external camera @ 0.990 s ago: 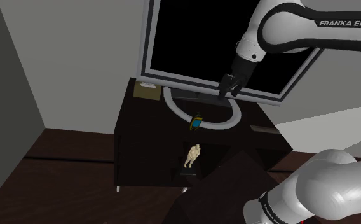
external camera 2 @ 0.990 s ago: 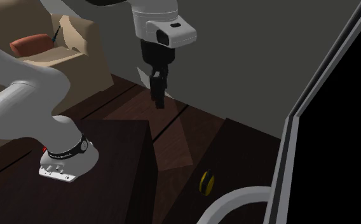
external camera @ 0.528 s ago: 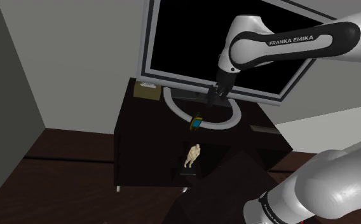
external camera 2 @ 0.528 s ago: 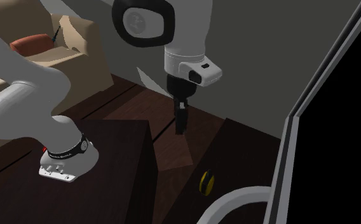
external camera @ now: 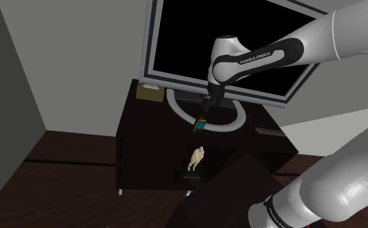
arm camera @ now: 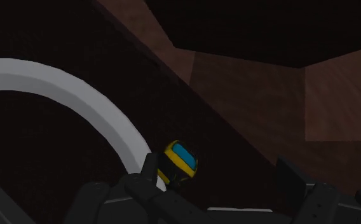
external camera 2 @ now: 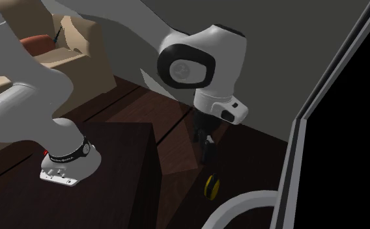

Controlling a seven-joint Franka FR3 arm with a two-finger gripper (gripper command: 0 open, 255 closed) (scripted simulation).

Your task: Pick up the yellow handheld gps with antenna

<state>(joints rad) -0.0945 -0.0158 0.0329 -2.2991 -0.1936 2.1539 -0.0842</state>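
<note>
The yellow handheld GPS (external camera: 201, 123) with a blue screen rests on the dark cabinet top (external camera: 144, 129), right beside the grey ring-shaped stand (external camera: 236, 120) of the big screen. My black gripper (external camera: 205, 109) hangs just above it and points down at it. In the second exterior view the gripper (external camera 2: 205, 151) sits a short way over the GPS (external camera 2: 211, 186). In the wrist view the GPS (arm camera: 178, 160) lies near one finger (arm camera: 150, 167), the other finger (arm camera: 288, 175) stands well apart, and the gripper (arm camera: 220, 175) is open with nothing held.
A large black screen (external camera: 195, 45) in a grey frame rises just behind the gripper. A pale figurine (external camera: 197, 157) stands nearer the cabinet's front, and a small brown box (external camera: 150, 93) sits at the back corner. The robot's dark stand (external camera 2: 122, 162) is separated from the cabinet by a strip of floor.
The arm has swung toward the shoulder view's left and dropped, bringing the gripper from in front of the screen down to just above the GPS. The GPS has not moved.
</note>
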